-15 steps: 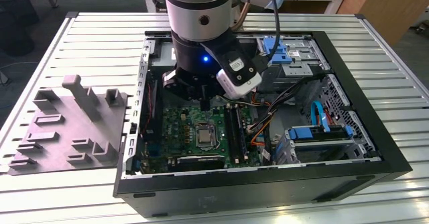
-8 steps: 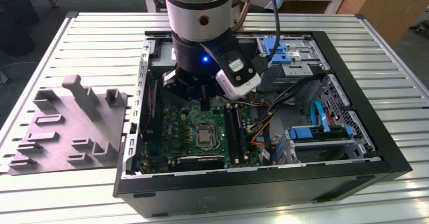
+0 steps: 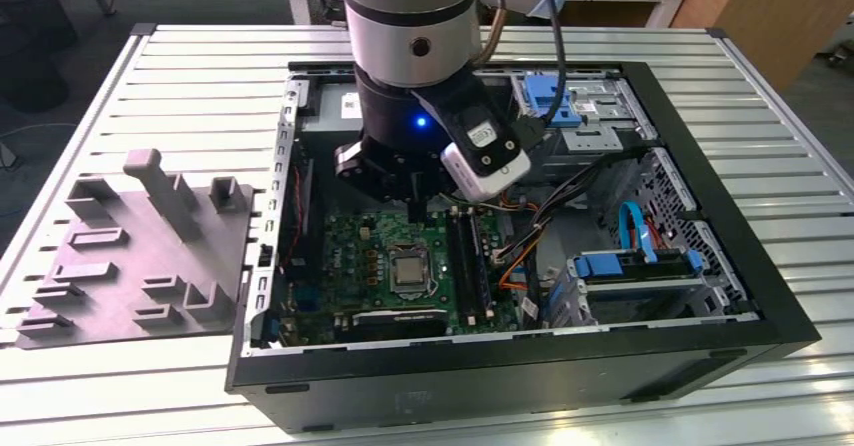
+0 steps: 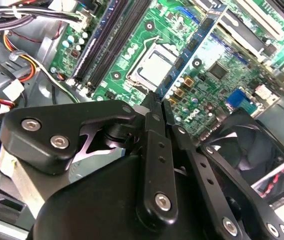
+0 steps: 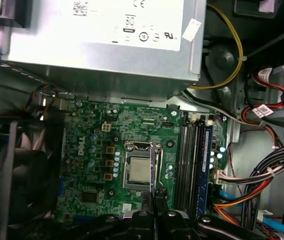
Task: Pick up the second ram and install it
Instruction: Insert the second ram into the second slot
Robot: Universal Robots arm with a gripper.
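Green motherboard (image 5: 96, 150) beneath second ram (image 4: 194, 42) in jaws, cables (image 5: 264, 170) beside slots (image 5: 189, 160).

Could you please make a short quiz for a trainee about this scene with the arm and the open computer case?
1. True or false: the gripper is shut on the second ram.
2. Where is the ram relative to the motherboard? A) lying flat on it B) held over it C) beneath it
3. Fill in: in the exterior view, the grey tray lies to the exterior view's ____ of the computer case.
Key: 1 true; 2 B; 3 left.
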